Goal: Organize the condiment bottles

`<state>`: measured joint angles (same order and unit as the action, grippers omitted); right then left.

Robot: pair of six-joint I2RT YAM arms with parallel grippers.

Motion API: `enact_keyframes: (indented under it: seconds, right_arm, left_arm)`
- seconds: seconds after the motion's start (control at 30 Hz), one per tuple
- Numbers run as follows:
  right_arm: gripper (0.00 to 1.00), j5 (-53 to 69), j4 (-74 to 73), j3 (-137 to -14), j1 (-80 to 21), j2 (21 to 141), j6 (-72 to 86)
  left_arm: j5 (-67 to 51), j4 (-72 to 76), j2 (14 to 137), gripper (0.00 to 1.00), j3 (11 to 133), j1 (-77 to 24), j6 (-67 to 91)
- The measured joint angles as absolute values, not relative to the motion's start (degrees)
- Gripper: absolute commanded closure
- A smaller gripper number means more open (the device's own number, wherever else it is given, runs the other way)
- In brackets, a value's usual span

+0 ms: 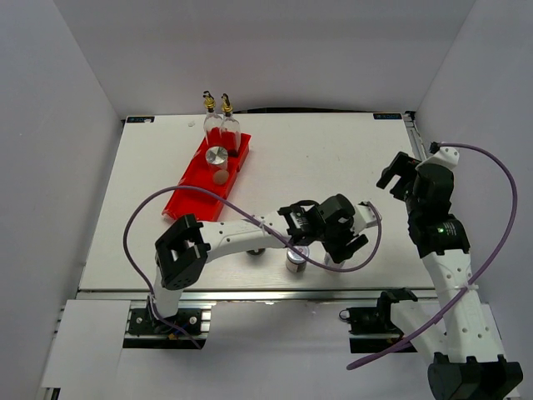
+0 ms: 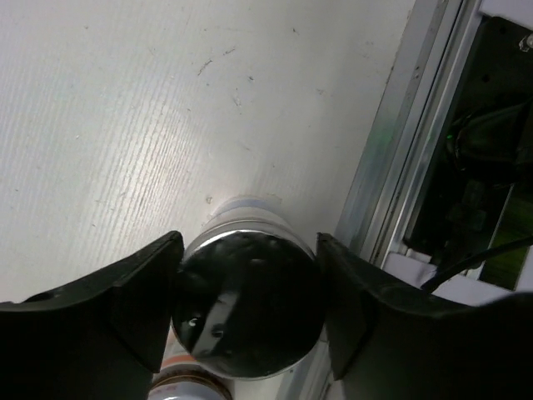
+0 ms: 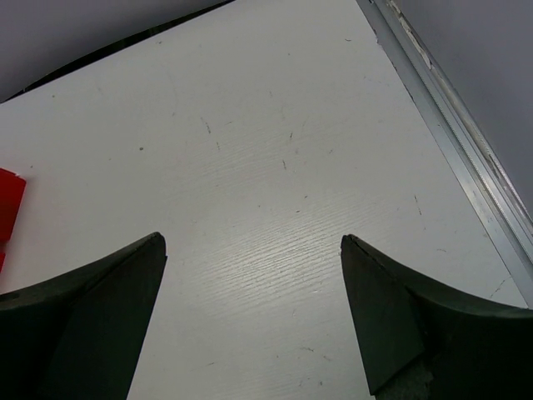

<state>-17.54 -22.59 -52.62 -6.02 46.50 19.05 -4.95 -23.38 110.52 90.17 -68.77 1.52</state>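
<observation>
White walls close round a pale, lightly scratched table [image 1: 333,167], with a red divided tray [image 1: 190,196] lying on a slant at the upper left of the top view. At the tray's far end stand two glass cruets [image 1: 222,125] with gold spouts. Below them in the tray sit a silver-lidded jar [image 1: 216,156] and a smaller jar [image 1: 220,177] with a duller top. The left gripper [image 2: 250,275] reaches to the lower centre of that view, by the table's near rail. Its jaws appear pressed against both sides of the silver cap of a white shaker [image 2: 250,317], so I judge it clenched on the shaker, which looks to be standing on the table. Another round top [image 2: 187,387] peeks in at the bottom edge of the left wrist view, too cropped to name. The right gripper [image 3: 250,242] hangs at the right of the top view, spread wide over bare table and holding nothing. The shaker should be light and rigid, but its polished cap is likely slippery (a rounded metal dome gives little bite). A hold lower down on the white body would probably be safer against tipping on the way to the tray.
</observation>
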Motion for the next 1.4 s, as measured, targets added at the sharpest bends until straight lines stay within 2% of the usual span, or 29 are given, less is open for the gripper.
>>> enact_keyframes:
  seconds: [0.07, 0.1, 0.27, 0.3, 0.53, 0.67, 0.87, 1.0, 1.13, 1.23, 1.4]
  right_arm:
    - [0.1, -17.54, -22.59, -52.62, -6.02, 45.87, 19.05]
    - [0.11, -17.54, -22.59, -52.62, -6.02, 45.54, 19.05]
    - [0.1, -17.63, -22.57, -52.62, -6.02, 44.31, 19.0]
    - [0.11, -17.63, -22.57, -52.62, -6.02, 44.29, 18.96]
    - [0.11, -18.06, -22.59, -52.62, -6.02, 43.88, 18.63]
    - [0.11, -17.78, -22.5, -52.62, -6.02, 43.09, 17.98]
    - [0.11, -17.12, -22.41, -52.6, -6.02, 43.44, 17.52]
    - [0.1, -16.78, -22.35, -52.62, -6.02, 43.88, 17.47]
    - [0.11, -16.36, -22.17, -52.6, -6.02, 44.6, 17.39]
    - [0.1, -16.32, -22.15, -52.62, -6.02, 45.43, 17.3]
    - [0.1, -16.29, -22.15, -52.62, -6.02, 47.07, 16.69]
  left_arm:
    - [-4.36, -24.1, 111.09, 0.45, 90.94, -68.93, 0.97]
    - [-4.14, -24.49, 111.22, 0.59, 91.29, -68.95, 0.8]
    - [-3.4, -26.94, 111.04, 0.9, 92.82, -68.84, 0.62]
    - [-2.98, -26.96, 110.87, 1.0, 93.1, -68.79, 0.6]
    - [4.4, -28.51, 108.66, 1.0, 100.44, -67.55, -0.62]
    - [5.89, -24.51, 101.62, 1.0, 100.05, -60.07, 2.55]
    - [17.39, -19.53, 86.15, 1.0, 91.24, -42.17, 6.26]
    - [27.99, -19.33, 74.76, 1.0, 82.76, -36.49, 8.38]
    - [33.74, -19.51, 66.08, 1.0, 76.05, -28.6, 11.68]
    - [34.61, -18.83, 65.84, 1.0, 74.52, -19.14, 13.91]
    - [27.64, -15.7, 76.25, 1.0, 74.74, -6.22, 16.62]
